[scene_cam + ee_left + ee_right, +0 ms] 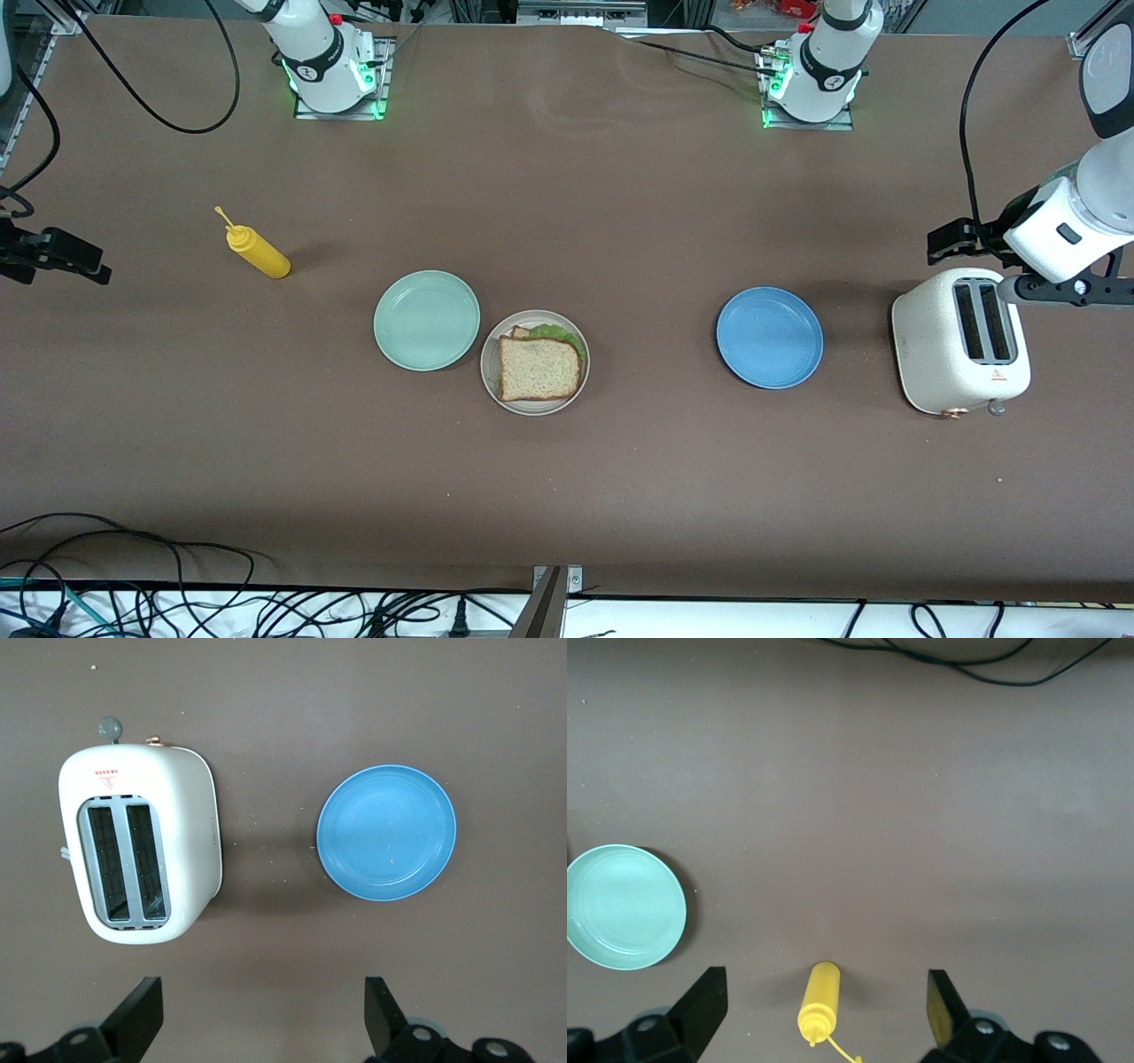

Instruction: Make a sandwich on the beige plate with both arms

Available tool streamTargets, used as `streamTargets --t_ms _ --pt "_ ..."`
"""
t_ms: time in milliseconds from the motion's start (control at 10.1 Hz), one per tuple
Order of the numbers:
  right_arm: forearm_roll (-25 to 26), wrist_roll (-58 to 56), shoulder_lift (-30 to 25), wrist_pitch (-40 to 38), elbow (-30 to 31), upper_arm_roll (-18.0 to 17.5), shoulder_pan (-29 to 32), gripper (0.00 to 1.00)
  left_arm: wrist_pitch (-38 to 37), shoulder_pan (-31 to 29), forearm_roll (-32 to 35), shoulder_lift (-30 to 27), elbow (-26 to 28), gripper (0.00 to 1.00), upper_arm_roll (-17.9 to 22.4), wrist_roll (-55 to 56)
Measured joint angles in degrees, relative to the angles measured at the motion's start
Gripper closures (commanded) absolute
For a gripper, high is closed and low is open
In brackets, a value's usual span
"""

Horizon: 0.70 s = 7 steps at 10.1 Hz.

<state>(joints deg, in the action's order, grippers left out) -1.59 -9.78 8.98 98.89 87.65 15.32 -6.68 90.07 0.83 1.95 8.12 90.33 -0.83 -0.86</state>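
Observation:
The sandwich (539,368) lies on the beige plate (534,408) near the table's middle, a tan bread slice on top and green lettuce (560,335) peeking out from under it. My left gripper (952,241) (261,1001) hangs open and empty over the table, beside the toaster at the left arm's end. My right gripper (58,257) (824,992) hangs open and empty high over the right arm's end of the table. In the right wrist view the mustard bottle lies on the table far below, framed between its fingers. Both grippers are well away from the sandwich.
A mint green plate (426,320) (622,905) lies close to the beige plate on the side toward the right arm's end. A blue plate (769,337) (387,833) and a white toaster (961,341) (190,837) stand toward the left arm's end. A yellow mustard bottle (257,251) (820,997) lies near the right gripper.

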Motion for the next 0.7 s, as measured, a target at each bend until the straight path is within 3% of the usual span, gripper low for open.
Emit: streamTargets --t_ms 697 --pt "0.3 -0.5 0.0 -1.3 -0.1 -0.3 -0.6 0.00 1.6 -1.9 -0.6 0.7 -0.3 0.00 0.4 -5.0"
